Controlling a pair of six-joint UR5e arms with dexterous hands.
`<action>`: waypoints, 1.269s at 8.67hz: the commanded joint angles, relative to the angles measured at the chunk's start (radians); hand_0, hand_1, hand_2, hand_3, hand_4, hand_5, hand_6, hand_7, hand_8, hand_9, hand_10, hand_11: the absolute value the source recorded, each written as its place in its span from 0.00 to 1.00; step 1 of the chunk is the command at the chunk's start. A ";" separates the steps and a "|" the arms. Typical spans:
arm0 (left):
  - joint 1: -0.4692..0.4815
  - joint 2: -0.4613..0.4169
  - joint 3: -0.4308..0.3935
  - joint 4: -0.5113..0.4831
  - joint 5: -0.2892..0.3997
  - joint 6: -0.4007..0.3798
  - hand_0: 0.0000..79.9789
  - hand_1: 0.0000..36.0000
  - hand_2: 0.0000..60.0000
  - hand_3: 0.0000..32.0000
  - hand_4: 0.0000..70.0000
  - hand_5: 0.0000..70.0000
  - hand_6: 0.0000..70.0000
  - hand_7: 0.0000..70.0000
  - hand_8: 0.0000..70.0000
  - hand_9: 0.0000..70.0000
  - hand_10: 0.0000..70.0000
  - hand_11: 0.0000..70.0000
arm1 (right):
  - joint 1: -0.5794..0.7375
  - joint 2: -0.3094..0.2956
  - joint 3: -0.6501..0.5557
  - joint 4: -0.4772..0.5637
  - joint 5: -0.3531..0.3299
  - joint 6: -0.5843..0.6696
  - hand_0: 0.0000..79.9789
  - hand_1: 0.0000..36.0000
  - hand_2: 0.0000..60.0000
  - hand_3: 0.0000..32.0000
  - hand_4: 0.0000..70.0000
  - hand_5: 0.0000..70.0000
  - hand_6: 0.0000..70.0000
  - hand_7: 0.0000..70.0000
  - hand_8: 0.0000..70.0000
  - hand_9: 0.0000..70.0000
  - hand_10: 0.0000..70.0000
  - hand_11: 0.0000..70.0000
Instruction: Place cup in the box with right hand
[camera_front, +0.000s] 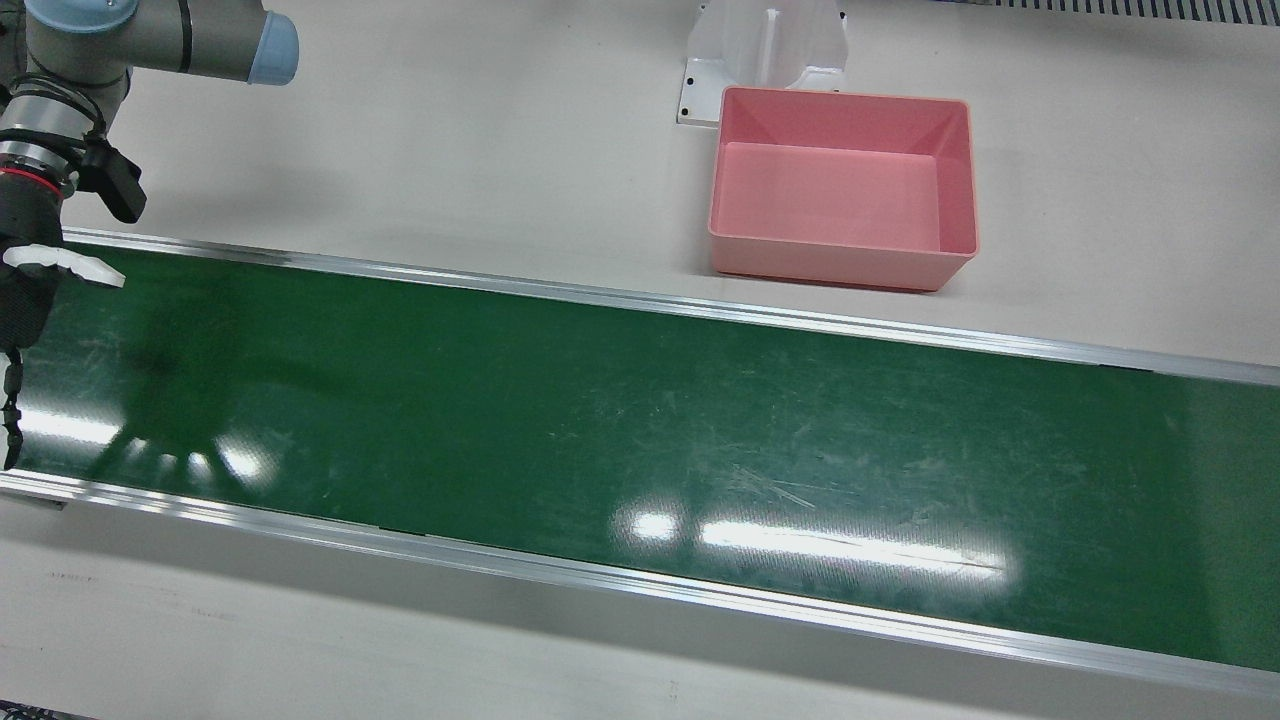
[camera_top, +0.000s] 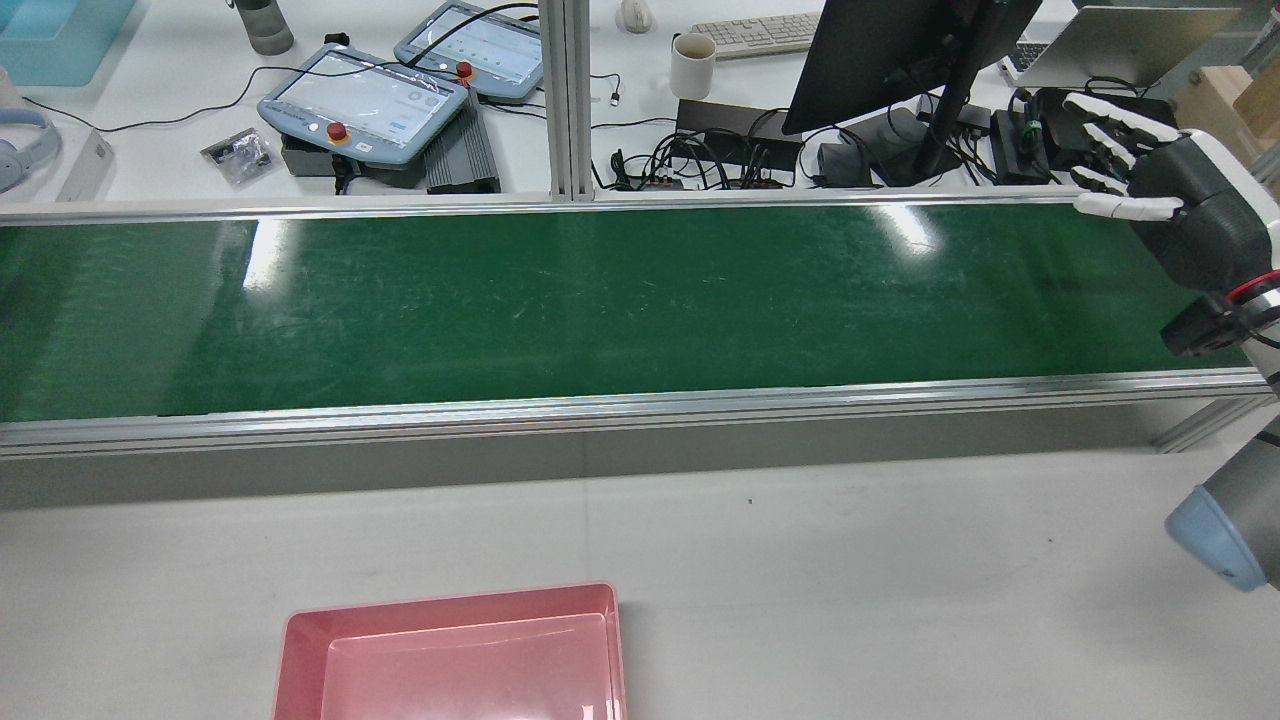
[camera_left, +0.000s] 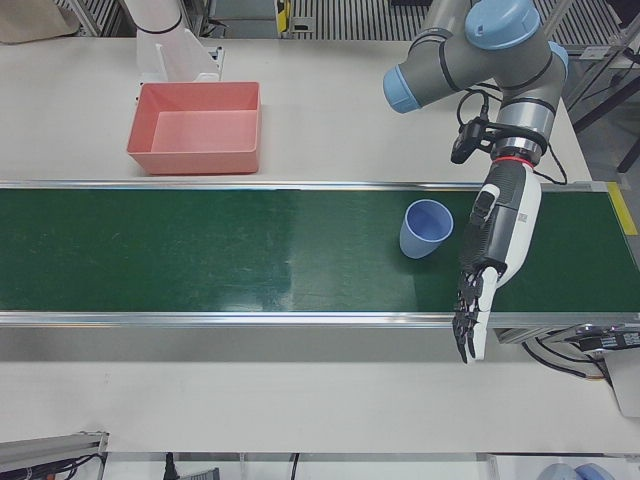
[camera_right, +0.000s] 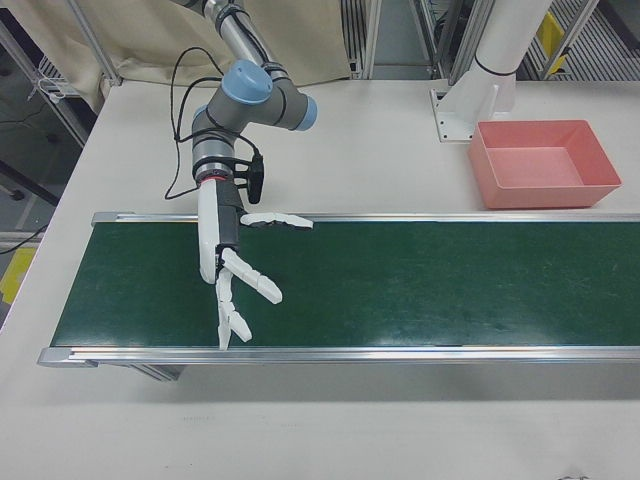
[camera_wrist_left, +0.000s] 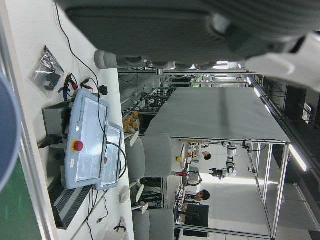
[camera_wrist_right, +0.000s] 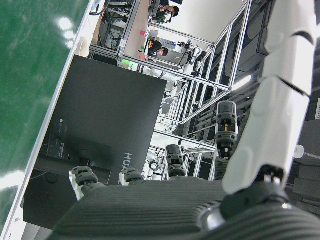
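Observation:
A light blue cup (camera_left: 425, 228) stands upright on the green belt (camera_left: 200, 250), seen in the left-front view only; a blue edge of it shows in the left hand view (camera_wrist_left: 7, 135). My left hand (camera_left: 495, 250) is open, fingers stretched out, just beside the cup and apart from it. My right hand (camera_right: 235, 270) is open and empty over the belt's other end, far from the cup; it also shows in the front view (camera_front: 25, 290) and the rear view (camera_top: 1160, 190). The pink box (camera_front: 840, 262) stands empty on the white table behind the belt.
A white arm pedestal (camera_front: 765, 50) stands right behind the box. The belt has raised aluminium rails (camera_front: 640, 590) along both sides. Beyond the belt in the rear view are teach pendants (camera_top: 365, 100), a monitor (camera_top: 890, 55) and cables.

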 joint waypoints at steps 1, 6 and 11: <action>0.000 0.000 0.000 0.000 0.000 0.000 0.00 0.00 0.00 0.00 0.00 0.00 0.00 0.00 0.00 0.00 0.00 0.00 | 0.005 -0.018 0.011 0.000 0.002 0.002 0.65 0.45 0.21 0.00 0.57 0.06 0.07 0.23 0.00 0.02 0.05 0.09; 0.001 0.000 0.002 0.000 0.000 0.000 0.00 0.00 0.00 0.00 0.00 0.00 0.00 0.00 0.00 0.00 0.00 0.00 | 0.003 -0.026 0.011 0.000 0.001 0.001 0.64 0.38 0.24 0.00 0.89 0.03 0.07 0.25 0.00 0.03 0.07 0.12; 0.000 0.000 0.000 0.000 0.000 0.000 0.00 0.00 0.00 0.00 0.00 0.00 0.00 0.00 0.00 0.00 0.00 0.00 | -0.009 -0.013 -0.002 0.000 0.001 -0.004 0.63 0.39 0.26 0.00 0.75 0.04 0.08 0.28 0.00 0.04 0.07 0.11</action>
